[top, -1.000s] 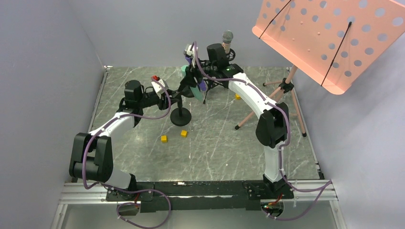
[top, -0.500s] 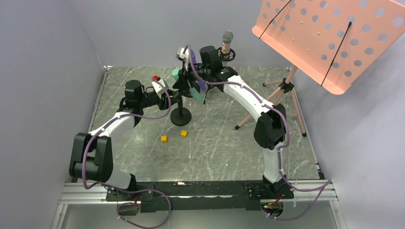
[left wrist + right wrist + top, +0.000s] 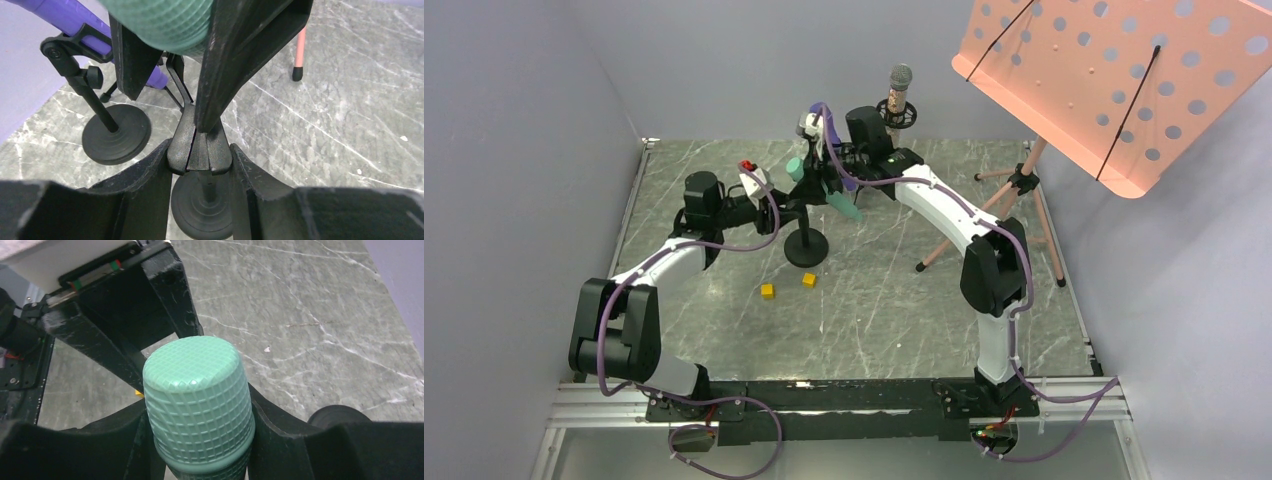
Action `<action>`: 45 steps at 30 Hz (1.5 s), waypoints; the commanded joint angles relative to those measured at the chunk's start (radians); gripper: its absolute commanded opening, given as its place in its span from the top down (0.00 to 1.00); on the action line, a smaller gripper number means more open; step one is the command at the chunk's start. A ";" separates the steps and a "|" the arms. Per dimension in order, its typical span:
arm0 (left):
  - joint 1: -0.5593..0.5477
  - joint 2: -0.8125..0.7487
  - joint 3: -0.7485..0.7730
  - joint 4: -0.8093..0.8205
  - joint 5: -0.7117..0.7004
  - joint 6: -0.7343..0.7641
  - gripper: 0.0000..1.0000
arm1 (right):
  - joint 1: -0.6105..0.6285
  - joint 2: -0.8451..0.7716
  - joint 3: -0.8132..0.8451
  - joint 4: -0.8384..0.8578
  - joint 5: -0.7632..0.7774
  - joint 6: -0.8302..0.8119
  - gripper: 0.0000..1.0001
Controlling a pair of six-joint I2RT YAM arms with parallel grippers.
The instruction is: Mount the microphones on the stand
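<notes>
A black stand on a round base point(image 3: 806, 248) is held at its clip joint point(image 3: 200, 150) by my left gripper point(image 3: 784, 208), whose jaws are shut on it point(image 3: 200, 156). My right gripper point(image 3: 824, 182) is shut on the teal-green microphone point(image 3: 796, 168) just below its mesh head point(image 3: 195, 390). It holds the microphone tilted right above that clip, head toward the left arm. The purple microphone point(image 3: 75, 17) sits in a second stand point(image 3: 116, 134) just behind. At the back, the pinkish-copper microphone point(image 3: 899, 92) with a silver head stands upright in a holder.
Two small yellow cubes point(image 3: 767, 291) point(image 3: 809, 280) lie on the marble table in front of the stand. A pink perforated music stand point(image 3: 1114, 80) overhangs the right side, its tripod legs point(image 3: 954, 245) on the table. Grey walls close in left and back.
My right arm has carried the teal-green microphone toward the front, tilting it flatter over the stand's clip. The left gripper has kept its hold and barely moved.
</notes>
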State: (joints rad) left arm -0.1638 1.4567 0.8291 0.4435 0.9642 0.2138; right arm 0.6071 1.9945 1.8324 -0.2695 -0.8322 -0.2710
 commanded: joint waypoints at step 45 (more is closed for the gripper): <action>0.037 -0.005 -0.108 0.357 0.080 -0.334 0.82 | -0.027 0.102 -0.266 1.346 -0.414 0.835 0.88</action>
State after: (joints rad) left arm -0.1314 1.4578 0.7227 0.6918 1.0416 -0.0536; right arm 0.5671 2.1452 1.5799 1.0565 -1.2533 0.5724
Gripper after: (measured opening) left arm 0.430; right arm 0.516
